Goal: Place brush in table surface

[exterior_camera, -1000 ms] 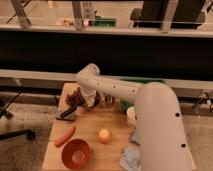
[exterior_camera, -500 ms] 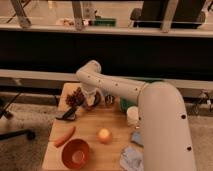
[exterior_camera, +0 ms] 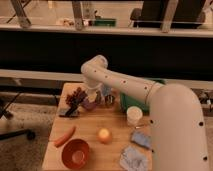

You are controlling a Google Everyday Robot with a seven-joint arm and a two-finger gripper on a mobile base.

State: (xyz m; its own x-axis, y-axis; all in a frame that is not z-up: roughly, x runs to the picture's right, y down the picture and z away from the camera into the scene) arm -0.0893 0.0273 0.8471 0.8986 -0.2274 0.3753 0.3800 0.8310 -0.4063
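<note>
Reaching claw: the claw (exterior_camera: 92, 98) is hanging low over the back of the table (exterior_camera: 117, 131), between the grapes (exterior_camera: 75, 95) and a small can (exterior_camera: 109, 100). I cannot tell whether it is open or closed.
Brush: the brush (exterior_camera: 69, 112) is probably the slim dark shape lifted above the wood near the left edge, just below the grapes and held in the claw by its handle. That is a guess.
Risk 1, crowding: a purple item (exterior_camera: 90, 105) is sitting right under the claw, so any sideways move is likely bumping it, the grapes or the can.
Risk 2, edge: a release too far left is liable to be sending the brush off the left side.
Risk 3, arm: the forearm is passing near the cup (exterior_camera: 133, 116) and green tray (exterior_camera: 141, 104), so a dropping elbow is risking a tipped cup.
</note>
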